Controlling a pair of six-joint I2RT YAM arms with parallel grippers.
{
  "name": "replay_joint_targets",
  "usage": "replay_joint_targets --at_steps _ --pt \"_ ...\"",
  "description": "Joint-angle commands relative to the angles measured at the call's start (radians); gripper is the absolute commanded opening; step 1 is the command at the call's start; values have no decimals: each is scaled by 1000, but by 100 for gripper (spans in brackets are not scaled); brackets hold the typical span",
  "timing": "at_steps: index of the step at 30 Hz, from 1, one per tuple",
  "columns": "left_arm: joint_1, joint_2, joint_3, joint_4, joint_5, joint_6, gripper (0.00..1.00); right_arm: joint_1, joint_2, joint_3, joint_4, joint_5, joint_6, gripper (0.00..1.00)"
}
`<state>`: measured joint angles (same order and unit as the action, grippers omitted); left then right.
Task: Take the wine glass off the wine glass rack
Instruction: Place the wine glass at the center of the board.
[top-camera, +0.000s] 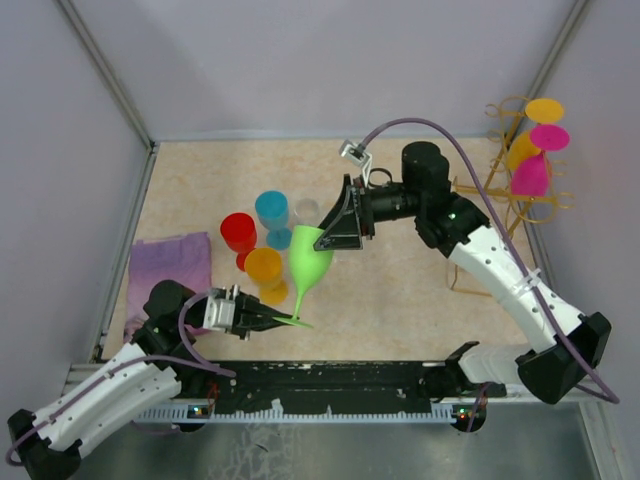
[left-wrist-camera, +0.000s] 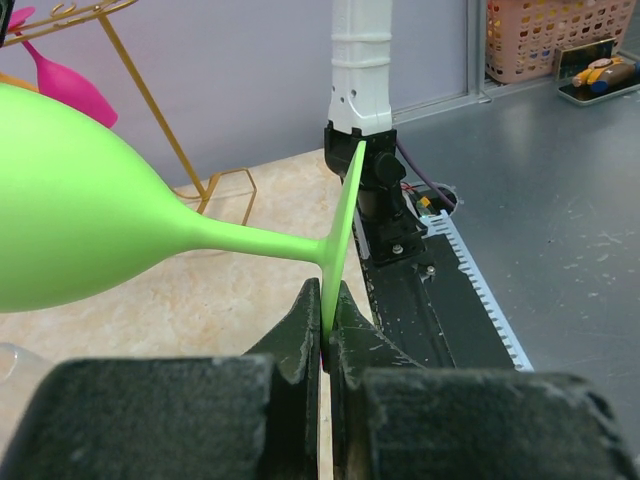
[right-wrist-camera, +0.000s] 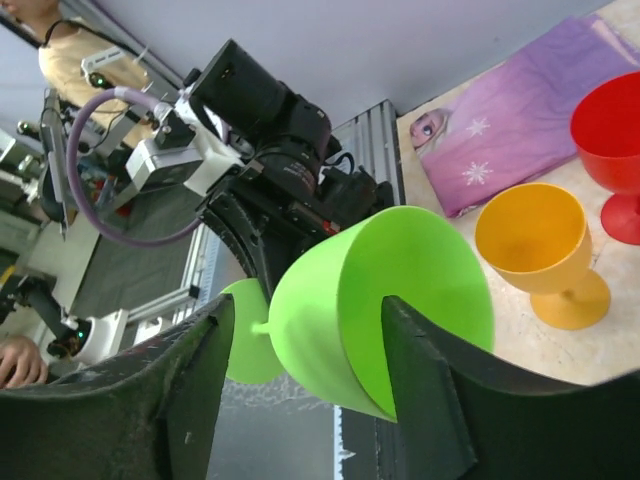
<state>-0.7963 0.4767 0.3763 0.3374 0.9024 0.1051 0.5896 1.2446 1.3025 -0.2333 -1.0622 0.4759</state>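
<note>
A green wine glass (top-camera: 308, 256) hangs tilted over the table, off the gold wire wine glass rack (top-camera: 497, 190) at the far right. My left gripper (top-camera: 285, 318) is shut on the edge of its round foot (left-wrist-camera: 340, 230), and the bowl (left-wrist-camera: 80, 210) points away from it. My right gripper (top-camera: 332, 238) stands open at the bowl's rim (right-wrist-camera: 400, 290). One of its fingers (right-wrist-camera: 440, 380) reaches inside the bowl and the other (right-wrist-camera: 190, 370) stands apart on the outside. A magenta glass (top-camera: 530, 175) and a yellow one (top-camera: 545, 110) still hang on the rack (left-wrist-camera: 150, 100).
Red (top-camera: 238, 232), blue (top-camera: 271, 210), orange (top-camera: 264, 268) and clear (top-camera: 306, 210) glasses stand close together left of the green one. A purple cloth (top-camera: 170, 265) lies at the left edge. Walls close in the table on three sides.
</note>
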Motion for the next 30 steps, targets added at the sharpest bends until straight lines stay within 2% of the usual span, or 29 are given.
replay_joint_targets --at_steps 1,3,8,11,18,19,21,25,26,28,30 --pt "-3 -12 20 29 11 23 0 34 19 77 -92 -31 -91 55" --pt "-4 -13 22 19 1 25 0 38 22 81 -102 -36 -97 49" --pt "-4 -20 22 -15 -18 36 0 48 8 75 -82 -44 -100 43" --pt "-4 -23 16 -18 -35 39 0 49 -2 76 -93 -38 -108 36" --pt "-4 -26 29 -59 -76 45 0 50 -19 67 -73 -13 -115 6" --pt "-4 -29 28 -62 -81 44 2 50 -21 68 -73 -2 -117 1" --pt "-4 -36 27 -66 -99 41 5 49 -27 70 -76 30 -123 0" --pt "-4 -50 26 -66 -143 33 19 49 -48 68 -68 55 -135 0" --pt "-4 -53 26 -66 -161 28 27 49 -54 68 -64 61 -135 0" --pt "-4 -56 26 -62 -188 19 50 49 -67 65 -61 73 -137 0" --pt "-4 -55 31 -60 -169 16 46 51 -77 67 -69 92 -143 0"
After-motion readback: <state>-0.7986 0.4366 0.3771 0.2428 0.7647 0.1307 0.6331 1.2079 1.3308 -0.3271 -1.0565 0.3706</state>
